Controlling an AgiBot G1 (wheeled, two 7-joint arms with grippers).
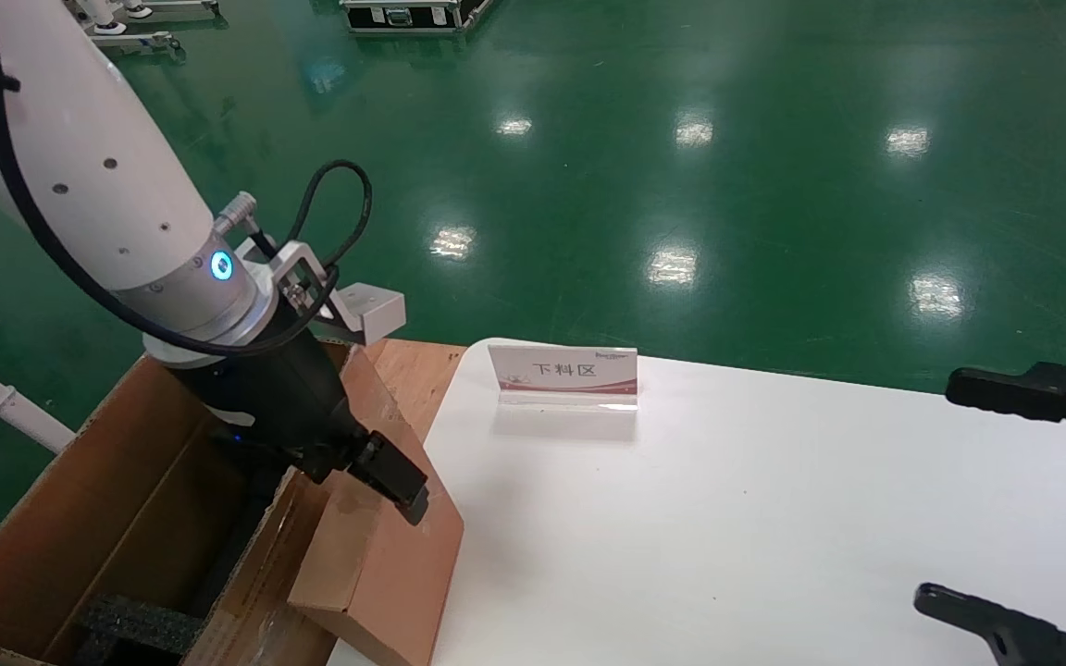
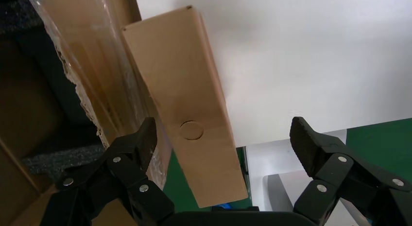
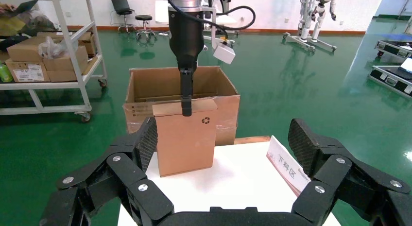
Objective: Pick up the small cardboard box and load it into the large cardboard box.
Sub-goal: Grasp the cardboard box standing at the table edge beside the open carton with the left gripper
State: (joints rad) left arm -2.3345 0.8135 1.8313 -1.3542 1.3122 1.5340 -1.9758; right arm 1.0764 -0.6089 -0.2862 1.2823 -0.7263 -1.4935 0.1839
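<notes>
The left gripper (image 2: pixel 221 138) has its jaws spread wide — nothing pinched — poised just above the top edge of the small cardboard box (image 1: pixel 376 555), which stands upright at the worktop's (image 1: pixel 727 518) edge, leaning against the large cardboard box (image 1: pixel 80 518). That big carton sits beside the worktop with its flaps up and black foam (image 1: pixel 140 624) at the bottom. Well apart, the right gripper (image 3: pixel 221 143) hovers over the worktop's other side, jaws also spread, well away from a small sign (image 1: pixel 563 375).
</notes>
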